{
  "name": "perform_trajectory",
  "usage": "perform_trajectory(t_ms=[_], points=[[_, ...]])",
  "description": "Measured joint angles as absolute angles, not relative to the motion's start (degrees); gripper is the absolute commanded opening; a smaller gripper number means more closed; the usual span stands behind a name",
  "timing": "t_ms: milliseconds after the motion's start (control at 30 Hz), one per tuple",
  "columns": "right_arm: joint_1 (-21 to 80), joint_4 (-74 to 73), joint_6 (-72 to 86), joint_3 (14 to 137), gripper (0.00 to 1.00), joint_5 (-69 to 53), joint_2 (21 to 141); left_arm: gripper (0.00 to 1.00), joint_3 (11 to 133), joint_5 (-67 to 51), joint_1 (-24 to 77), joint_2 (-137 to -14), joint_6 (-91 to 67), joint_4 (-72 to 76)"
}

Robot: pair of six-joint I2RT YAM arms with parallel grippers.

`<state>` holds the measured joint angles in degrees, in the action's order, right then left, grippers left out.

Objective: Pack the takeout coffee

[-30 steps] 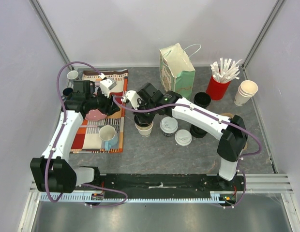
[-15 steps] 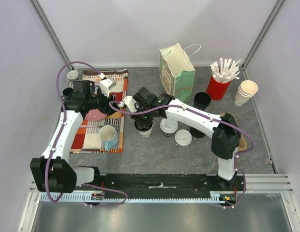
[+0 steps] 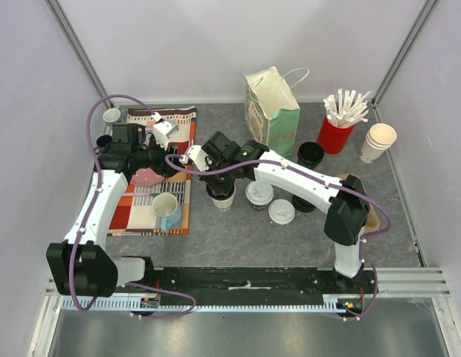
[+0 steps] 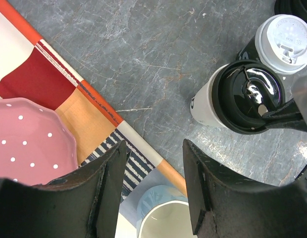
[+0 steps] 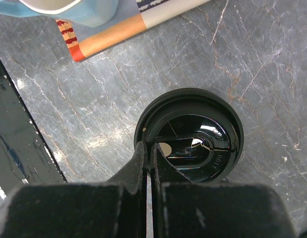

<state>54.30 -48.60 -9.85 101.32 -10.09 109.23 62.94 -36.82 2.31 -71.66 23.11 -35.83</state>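
Right tool: it is closed, both fingers lying flat together with nothing between them. The tips are sitting on the near edge of the lid of the black-lidded cup. I cannot tell for sure if they are pushing or only touching.
Why closed: I am thinking a shut tool is making one firm point, good for pressing a lid down to seat it, not for lifting.
Left tool: it is standing partly open and holding nothing. It is hanging over the edge of the striped placemat, between the pink plate and the blue mug.
Why there: probably it is leaving room for the right arm, which is reaching across.
Takeout coffee: one white-lidded cup is standing upright on the grey surface, just to the right of the black-lidded cup. No tool is touching it.
Paper bag: it is standing upright behind the cups, mouth up. I am guessing the cups are going there, and none is packed yet.
Risk: nothing is steadying the cup wall, so pressing off-centre could tip it.
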Motion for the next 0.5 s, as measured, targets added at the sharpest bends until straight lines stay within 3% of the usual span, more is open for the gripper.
perform_trajectory(t_ms=[500], points=[[55.5, -51.1, -12.0, 102.4, 0.0, -8.2, 110.7, 0.56, 62.9, -38.0, 2.3, -71.7, 23.1, -35.9]])
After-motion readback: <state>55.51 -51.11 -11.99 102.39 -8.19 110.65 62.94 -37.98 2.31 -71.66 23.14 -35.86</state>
